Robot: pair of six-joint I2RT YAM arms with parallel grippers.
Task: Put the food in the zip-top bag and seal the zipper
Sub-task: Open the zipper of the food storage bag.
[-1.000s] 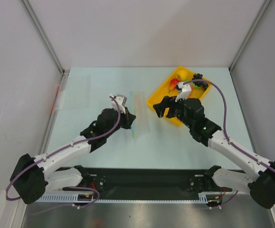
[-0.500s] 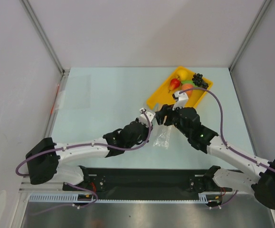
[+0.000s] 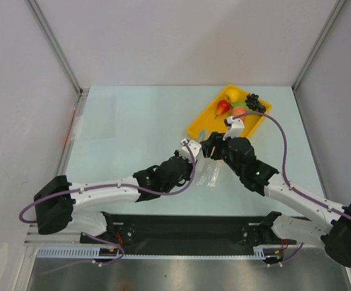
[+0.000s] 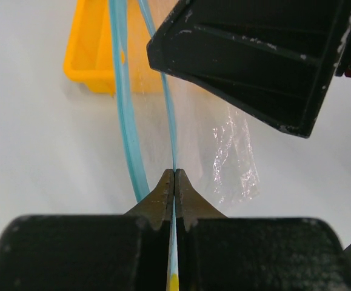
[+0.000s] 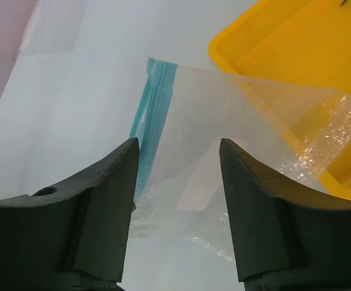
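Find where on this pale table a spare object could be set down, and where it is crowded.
Free: the bare table between the left wall and the yellow rectangular plastic tray, beyond the arms. Crowded: front centre, where the left gripper and right gripper meet at the clear zip-top bag.

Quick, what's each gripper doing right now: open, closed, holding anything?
Left gripper: closed, pinching the teal zipper strip.
Right gripper: open, facing the clear bag, holding nothing.
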